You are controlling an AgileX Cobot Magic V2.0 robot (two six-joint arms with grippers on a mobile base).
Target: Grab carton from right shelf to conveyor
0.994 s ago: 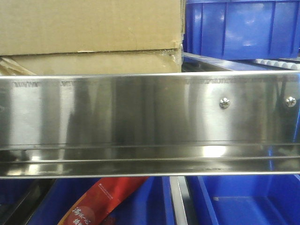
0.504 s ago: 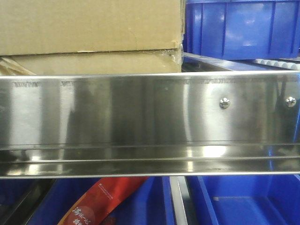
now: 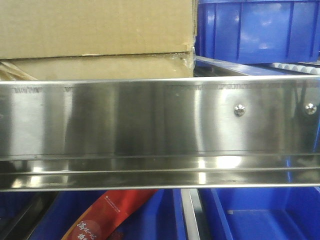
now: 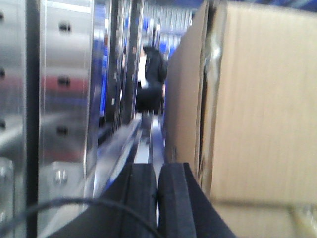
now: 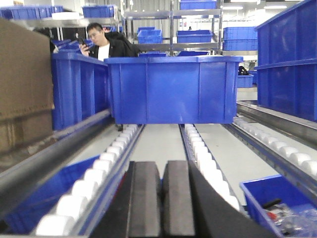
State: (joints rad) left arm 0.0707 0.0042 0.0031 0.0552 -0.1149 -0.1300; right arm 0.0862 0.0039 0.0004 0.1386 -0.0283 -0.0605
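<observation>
brown cardboard, the carton (image 3: 95, 30) sits on the right shelf (image 3: 150, 120), behind the shiny steel rail with two round screws (image 3: 240, 110), in the left part of the front view. a blue bin (image 3: 257, 30) stands just beside it on the right. below the rail a red packet (image 3: 112, 215) lies in a lower bin (image 3: 60, 210). the left jaws are pressed together and hold nothing (the carton's side is just right of them; i cannot tell if it touches). the right jaws are also closed, empty, above white roller tracks (image 5: 99, 173).
</observation>
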